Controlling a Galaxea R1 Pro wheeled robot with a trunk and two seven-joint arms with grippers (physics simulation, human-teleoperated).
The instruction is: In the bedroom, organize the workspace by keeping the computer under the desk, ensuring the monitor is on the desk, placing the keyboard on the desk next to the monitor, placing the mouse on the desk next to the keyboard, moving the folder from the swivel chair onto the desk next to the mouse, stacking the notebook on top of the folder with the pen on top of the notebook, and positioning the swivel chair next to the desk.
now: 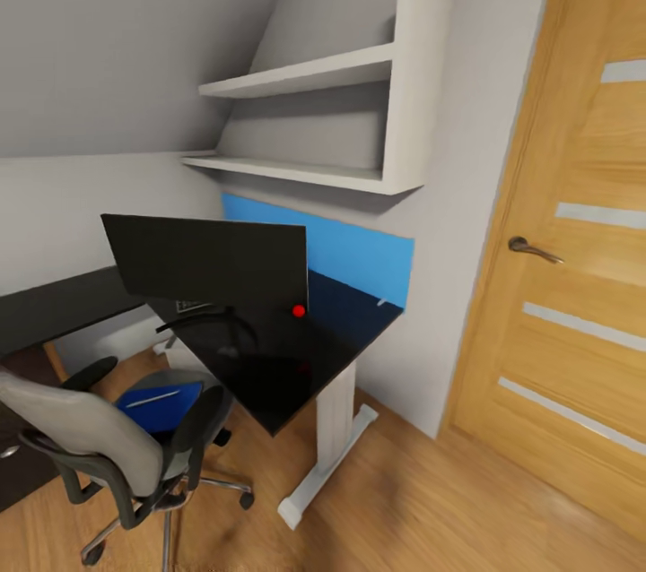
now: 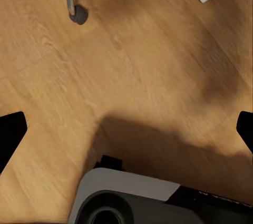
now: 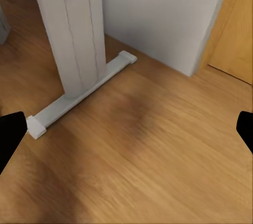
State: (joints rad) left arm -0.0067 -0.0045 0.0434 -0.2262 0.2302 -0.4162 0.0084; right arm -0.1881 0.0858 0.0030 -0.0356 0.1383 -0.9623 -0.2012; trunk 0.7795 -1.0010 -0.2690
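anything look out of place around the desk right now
Yes: the bright blue flat folder lies on the seat of the grey upholstered swivel chair rather than on the glossy black desk. A thin whitish stick rests on it. The wide black monitor stands upright on the desk.

Soft, even light fills the rendered room, with no visible lamp or hard glare. The glossy black desk (image 1: 287, 366) reflects faintly. Diffuse shadows pool on the wooden floor (image 2: 132, 66) beneath the robot and beside the white desk leg (image 3: 74, 34). Textures look slightly smeared, and the head view bends lines toward its edges.
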